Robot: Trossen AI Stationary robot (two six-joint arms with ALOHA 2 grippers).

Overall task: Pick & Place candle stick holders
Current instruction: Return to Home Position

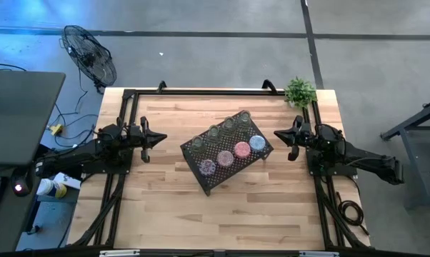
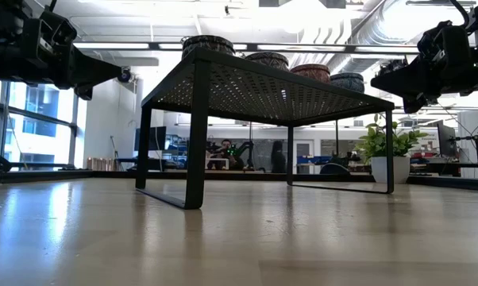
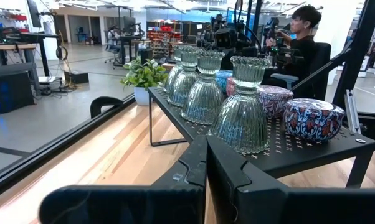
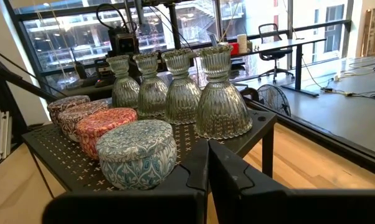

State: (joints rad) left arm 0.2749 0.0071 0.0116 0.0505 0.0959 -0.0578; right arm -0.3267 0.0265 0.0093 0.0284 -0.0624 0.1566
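Observation:
A black mesh tray (image 1: 201, 175) on legs stands aslant in the middle of the table. On it stand the candle stick holders: a row of several clear ribbed glass ones (image 1: 221, 128) (image 3: 203, 90) (image 4: 175, 87) on its far side, and a row of several low round ones with mottled pink, blue and purple tops (image 1: 233, 154) (image 4: 137, 152) on its near side. My left gripper (image 1: 160, 138) (image 3: 206, 152) hovers shut left of the tray, pointing level at it. My right gripper (image 1: 279, 134) (image 4: 208, 155) hovers shut right of the tray, also pointing at it. Neither touches anything.
A small green potted plant (image 1: 299, 91) stands at the table's far right corner. Black frame rails (image 1: 201, 91) run along the far edge and both sides. A fan (image 1: 90, 53) stands on the floor beyond the far left corner. Bare wood lies in front of the tray.

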